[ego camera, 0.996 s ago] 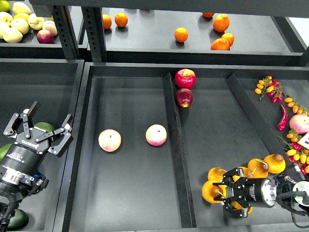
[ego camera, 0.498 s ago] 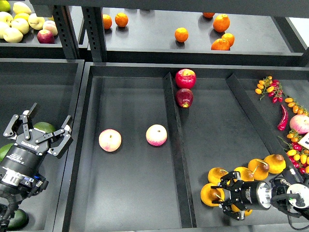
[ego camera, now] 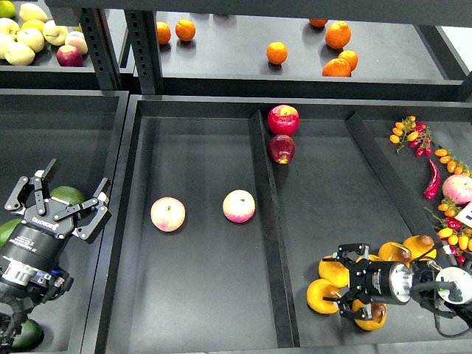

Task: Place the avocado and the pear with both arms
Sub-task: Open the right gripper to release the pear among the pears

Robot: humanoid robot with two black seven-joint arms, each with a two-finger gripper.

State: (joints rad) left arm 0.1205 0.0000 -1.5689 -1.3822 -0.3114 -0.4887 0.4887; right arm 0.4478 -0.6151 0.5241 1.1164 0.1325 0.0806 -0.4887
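Observation:
My left gripper (ego camera: 65, 198) is open over the left bin, and a green avocado (ego camera: 69, 194) shows between its spread fingers. A brighter green avocado (ego camera: 6, 231) lies at the left edge. A darker green one (ego camera: 26, 335) lies at the bottom left, partly hidden by my arm. Several golden-yellow pears lie at the bottom right. My right gripper (ego camera: 341, 283) is open and points left among them. One pear (ego camera: 332, 271) lies by its upper fingers and another (ego camera: 321, 296) just ahead of its fingertips. I cannot tell whether either gripper touches fruit.
Two pale pink-yellow apples (ego camera: 168, 214) (ego camera: 239, 206) lie in the middle tray's left compartment. Two red apples (ego camera: 283, 119) lie beside the divider (ego camera: 267, 221). Oranges (ego camera: 276, 52) and pale apples (ego camera: 29, 37) are on the back shelf. Chillies and small tomatoes (ego camera: 431, 177) are at the right.
My right gripper has stayed in about the same place among the pears. My left gripper has stayed still over the green avocado. The left stays open; the right has opened wider.

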